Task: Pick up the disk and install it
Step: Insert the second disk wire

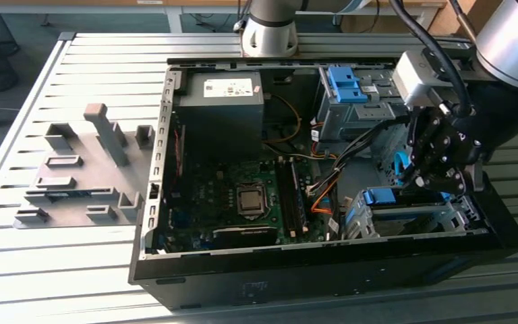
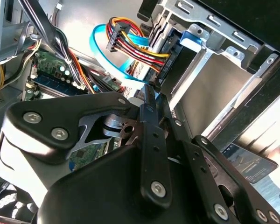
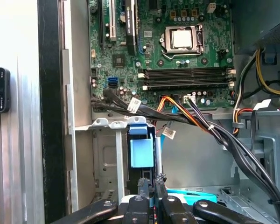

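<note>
Pincer (image 1: 421, 177) low inside the open computer case (image 1: 313, 287), lower right of the exterior view, hanging over the metal drive cage (image 1: 412, 219) at the case's front corner.

In the first wrist view the pincer's fingers (image 3: 151, 189) are drawn close together at the bottom centre, clenched on the edge of the disk (image 3: 141, 154). The disk stands on edge, blue frame showing, and runs straight away from the fingers up the frame, its far end at the cage rim. So the disk lies directly ahead of the pincer, long axis in line with the fingers' reach and with the slot. It looks part way into the cage; how deep, I cannot tell.

Second wrist view: a bundle of coloured cables (image 2: 130, 39) and a blue ribbon cable (image 2: 102, 56) sit just beside the cage mouth, close to the disk's path.

Further off, the motherboard (image 1: 232, 202); beyond it the black power supply (image 1: 218, 111). A grey fixture (image 1: 83, 172) lies on the slatted bench (image 1: 43, 270) at centre left.
</note>
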{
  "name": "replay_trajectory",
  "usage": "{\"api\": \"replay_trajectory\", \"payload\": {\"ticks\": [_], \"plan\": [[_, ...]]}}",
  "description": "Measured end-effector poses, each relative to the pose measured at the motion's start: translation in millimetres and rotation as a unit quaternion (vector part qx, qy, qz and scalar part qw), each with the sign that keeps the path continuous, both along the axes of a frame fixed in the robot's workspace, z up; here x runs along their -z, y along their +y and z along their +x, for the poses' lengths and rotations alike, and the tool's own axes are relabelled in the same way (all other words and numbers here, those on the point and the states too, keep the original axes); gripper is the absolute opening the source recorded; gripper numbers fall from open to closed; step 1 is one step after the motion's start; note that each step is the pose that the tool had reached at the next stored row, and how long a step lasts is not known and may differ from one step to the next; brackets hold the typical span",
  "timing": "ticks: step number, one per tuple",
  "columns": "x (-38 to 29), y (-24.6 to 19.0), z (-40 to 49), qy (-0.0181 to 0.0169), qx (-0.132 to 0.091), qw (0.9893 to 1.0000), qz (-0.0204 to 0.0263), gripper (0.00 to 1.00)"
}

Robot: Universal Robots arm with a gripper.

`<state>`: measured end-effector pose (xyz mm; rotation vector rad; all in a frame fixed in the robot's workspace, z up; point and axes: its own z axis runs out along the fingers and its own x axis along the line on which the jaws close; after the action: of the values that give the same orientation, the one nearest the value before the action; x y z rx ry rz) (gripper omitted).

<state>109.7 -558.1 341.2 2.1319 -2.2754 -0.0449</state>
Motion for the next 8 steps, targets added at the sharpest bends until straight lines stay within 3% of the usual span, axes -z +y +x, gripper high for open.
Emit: {"api": "replay_trajectory", "payload": {"ticks": [5, 8], "plan": [[1.6, -0.1, 1.8, 0.0051, 0.001, 1.0000, 0.0000, 0.18], [2.4, -0.1, 2.8, 0.0063, 0.005, 1.0000, 0.0000, 0.18]]}}
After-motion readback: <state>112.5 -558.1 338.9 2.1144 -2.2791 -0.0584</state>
